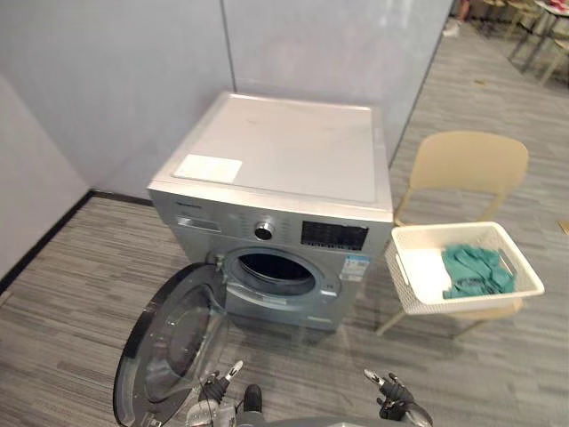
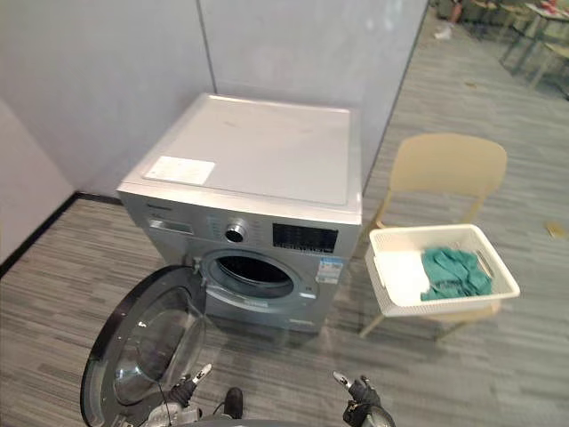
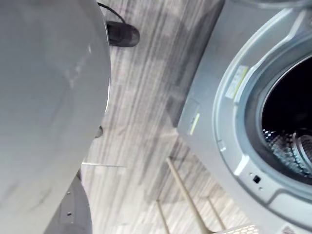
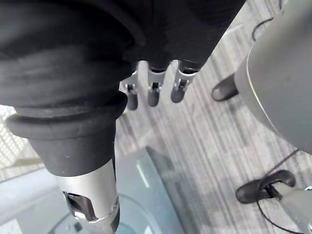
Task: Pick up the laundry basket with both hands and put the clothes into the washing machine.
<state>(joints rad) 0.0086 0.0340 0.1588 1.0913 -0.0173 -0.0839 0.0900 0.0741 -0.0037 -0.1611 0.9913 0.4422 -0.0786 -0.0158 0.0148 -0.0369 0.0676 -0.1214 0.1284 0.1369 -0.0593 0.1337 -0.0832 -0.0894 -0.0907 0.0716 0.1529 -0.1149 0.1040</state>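
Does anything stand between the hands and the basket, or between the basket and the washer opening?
Nothing visible does. The basket sits on a chair right of the washer; the door hangs open to the left, off that path. The left hand and right hand are low before the washer, only floor towards the basket.

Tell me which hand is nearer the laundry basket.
Right. The right hand hangs low, in front of and left of the laundry basket on the chair; the left hand is farther left, by the open washer door.

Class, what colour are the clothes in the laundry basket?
The clothes are teal green; the left eye view shows them best.
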